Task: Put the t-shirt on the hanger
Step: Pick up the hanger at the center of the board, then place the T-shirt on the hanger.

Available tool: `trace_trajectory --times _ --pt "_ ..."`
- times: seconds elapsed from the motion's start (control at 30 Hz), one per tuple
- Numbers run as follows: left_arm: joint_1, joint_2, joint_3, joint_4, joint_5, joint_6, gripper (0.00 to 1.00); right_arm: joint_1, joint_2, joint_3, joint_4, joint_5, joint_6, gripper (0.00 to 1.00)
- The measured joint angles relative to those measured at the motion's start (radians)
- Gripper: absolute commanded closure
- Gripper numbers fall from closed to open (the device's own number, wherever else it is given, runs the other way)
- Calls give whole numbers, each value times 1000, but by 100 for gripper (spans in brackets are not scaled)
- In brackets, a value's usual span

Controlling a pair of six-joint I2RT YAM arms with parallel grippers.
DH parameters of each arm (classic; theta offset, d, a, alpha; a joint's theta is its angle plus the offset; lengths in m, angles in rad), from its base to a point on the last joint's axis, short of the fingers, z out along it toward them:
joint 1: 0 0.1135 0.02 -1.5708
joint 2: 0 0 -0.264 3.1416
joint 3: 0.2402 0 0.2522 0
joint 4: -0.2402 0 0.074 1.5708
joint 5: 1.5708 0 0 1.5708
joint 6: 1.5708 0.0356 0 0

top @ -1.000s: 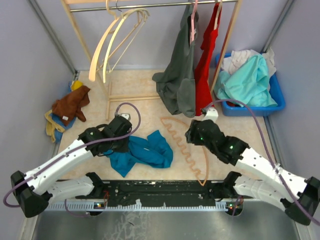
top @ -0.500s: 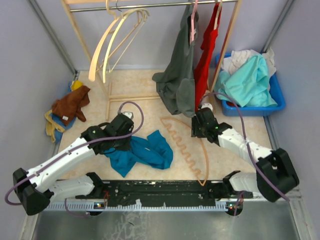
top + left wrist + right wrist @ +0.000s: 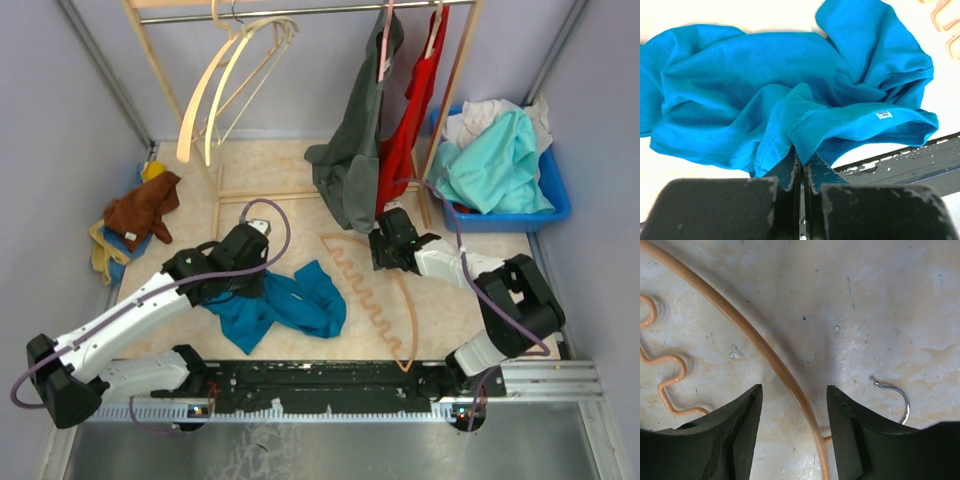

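Teal t-shirt pinched by left gripper | white tag unreadable | right gripper spread astride hanger

White arms, black joints

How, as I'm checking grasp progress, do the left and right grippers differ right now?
The left gripper is shut, pinching a fold of the t-shirt; the right gripper is open, holding nothing. The left sits over cloth; the right straddles the hanger's thin orange arm. Only the right is low over the table.
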Motion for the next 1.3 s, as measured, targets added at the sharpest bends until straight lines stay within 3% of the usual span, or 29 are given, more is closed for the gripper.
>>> trace_trajectory --times 0.17,0.37,0.57,0.77,0.97,1.13,1.3 --pt "0 8 7 6 2 5 100 -2 35 4 22 -31 -7 55" --pt "0 13 20 6 4 7 100 -2 35 -37 65 -27 -4 70" --pt "0 14 22 6 5 7 100 26 32 -48 80 -1 5 100" --pt "0 15 37 -10 5 7 100 110 0 -48 25 59 45 100" --pt "0 15 63 -23 5 7 100 207 -230 -24 -140 159 56 100" --pt "0 24 83 -40 4 11 100 300 -406 108 -277 237 42 100" --pt "0 48 122 -62 -6 18 100 461 -444 270 -415 333 12 100"
